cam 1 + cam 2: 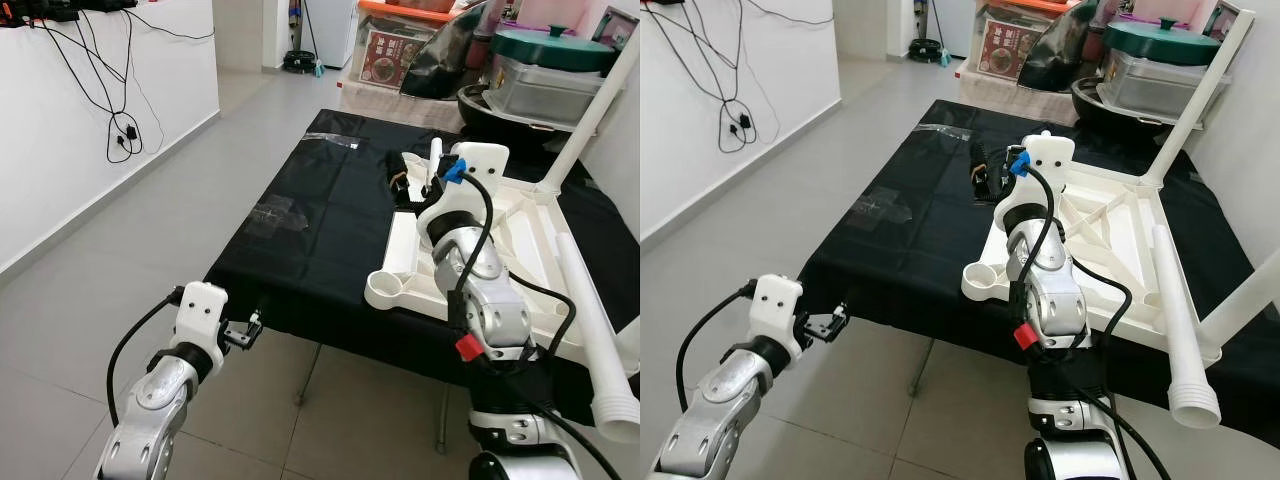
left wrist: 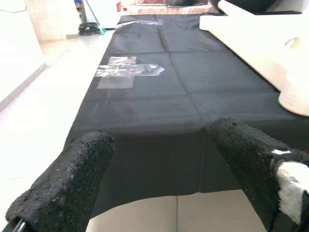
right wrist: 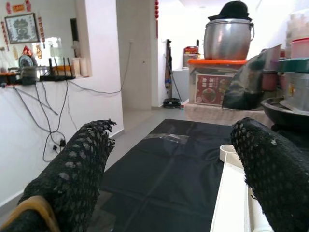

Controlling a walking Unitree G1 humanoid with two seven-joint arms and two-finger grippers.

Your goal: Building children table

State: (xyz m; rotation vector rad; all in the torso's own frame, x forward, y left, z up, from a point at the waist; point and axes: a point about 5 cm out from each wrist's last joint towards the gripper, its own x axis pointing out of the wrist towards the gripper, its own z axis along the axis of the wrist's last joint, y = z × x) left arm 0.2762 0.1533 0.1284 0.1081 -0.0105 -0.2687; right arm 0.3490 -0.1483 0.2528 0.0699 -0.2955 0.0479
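Observation:
The white children's table [image 1: 520, 225] lies upside down on the right half of a table draped in black cloth [image 1: 320, 190]. One white leg [image 1: 592, 105] stands screwed into its far corner. A loose leg [image 1: 595, 335] rests along its right side. My right gripper [image 1: 400, 183] hovers open over the cloth just left of the white table's far left edge, holding nothing; the right wrist view has its fingers [image 3: 79, 166] spread wide. Off the cloth's front left corner my left gripper [image 1: 245, 332] is low and open, its pads [image 2: 77, 179] facing along the black cloth [image 2: 159, 96].
Clear tape patches [image 1: 275, 212] stick to the cloth on the left. Pots, a green-lidded container [image 1: 550, 50] and boxes crowd the back right. A white wall with hanging cables [image 1: 122, 125] runs along the left, with grey tiled floor [image 1: 150, 240] between.

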